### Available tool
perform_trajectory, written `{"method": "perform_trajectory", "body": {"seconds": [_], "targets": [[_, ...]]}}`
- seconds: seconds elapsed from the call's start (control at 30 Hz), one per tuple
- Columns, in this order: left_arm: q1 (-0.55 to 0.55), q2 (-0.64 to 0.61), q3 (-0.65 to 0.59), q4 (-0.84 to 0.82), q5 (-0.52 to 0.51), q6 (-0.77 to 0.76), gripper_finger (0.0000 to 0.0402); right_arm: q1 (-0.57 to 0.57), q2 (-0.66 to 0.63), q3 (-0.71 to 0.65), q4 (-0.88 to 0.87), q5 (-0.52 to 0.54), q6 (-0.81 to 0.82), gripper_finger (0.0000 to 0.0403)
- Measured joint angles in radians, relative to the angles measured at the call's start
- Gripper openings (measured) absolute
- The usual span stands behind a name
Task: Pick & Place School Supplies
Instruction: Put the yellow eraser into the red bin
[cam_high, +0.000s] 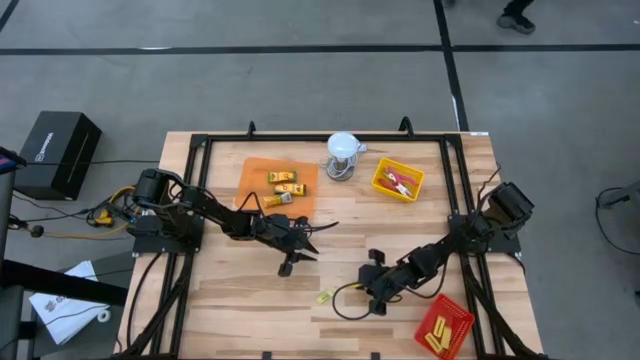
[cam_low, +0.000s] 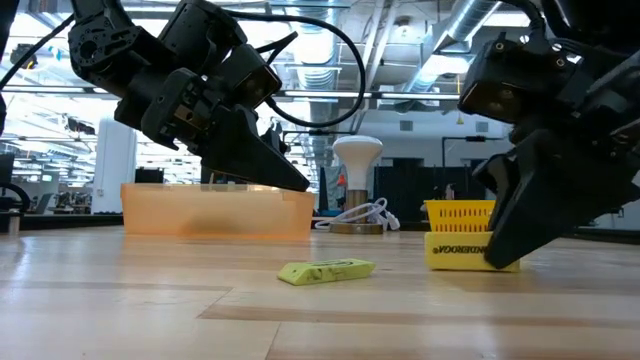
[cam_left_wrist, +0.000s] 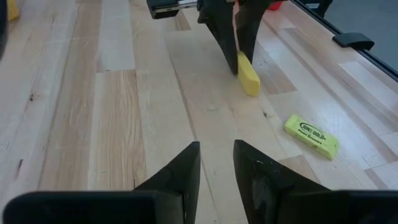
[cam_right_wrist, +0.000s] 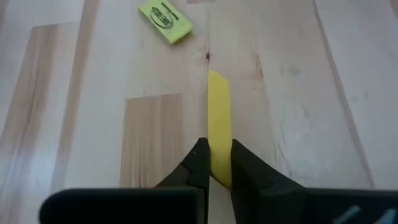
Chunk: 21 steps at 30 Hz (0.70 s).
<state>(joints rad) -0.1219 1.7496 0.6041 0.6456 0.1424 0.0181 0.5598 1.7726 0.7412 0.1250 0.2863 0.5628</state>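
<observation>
On the table, right gripper (cam_right_wrist: 214, 163) jaws pinching yellow packet (cam_right_wrist: 218, 124), left gripper (cam_left_wrist: 217, 163) jaws slightly apart, empty

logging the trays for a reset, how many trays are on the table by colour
orange tray: 1
yellow tray: 1
red tray: 1
total: 3

Right end effector (cam_low: 505, 255) pinches a yellow packet (cam_low: 462, 250); another packet (cam_low: 325, 271) lies nearby.
</observation>
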Motion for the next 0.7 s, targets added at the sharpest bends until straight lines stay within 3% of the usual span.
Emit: {"method": "perform_trajectory", "body": {"seconds": [0.23, 0.37, 0.53, 0.7], "targets": [[0.0, 0.0, 0.0, 0.0, -0.003, 0.0, 0.0091, -0.032, -0.005, 0.073, -0.054, 0.008, -0.122, 0.0023], [0.0, 0.0, 0.0, -0.001, -0.091, 0.002, 0.0091, -0.06, -0.005, 0.141, -0.183, 0.016, -0.171, 0.0023], [0.0, 0.0, 0.0, -0.099, -0.215, 0.023, 0.0091, -0.079, -0.006, 0.248, -0.484, 0.028, -0.153, 0.0023], [0.0, 0.0, 0.0, -0.138, -0.224, 0.023, 0.0091, -0.051, -0.017, 0.344, -0.861, 0.022, 0.008, 0.0023]]}}
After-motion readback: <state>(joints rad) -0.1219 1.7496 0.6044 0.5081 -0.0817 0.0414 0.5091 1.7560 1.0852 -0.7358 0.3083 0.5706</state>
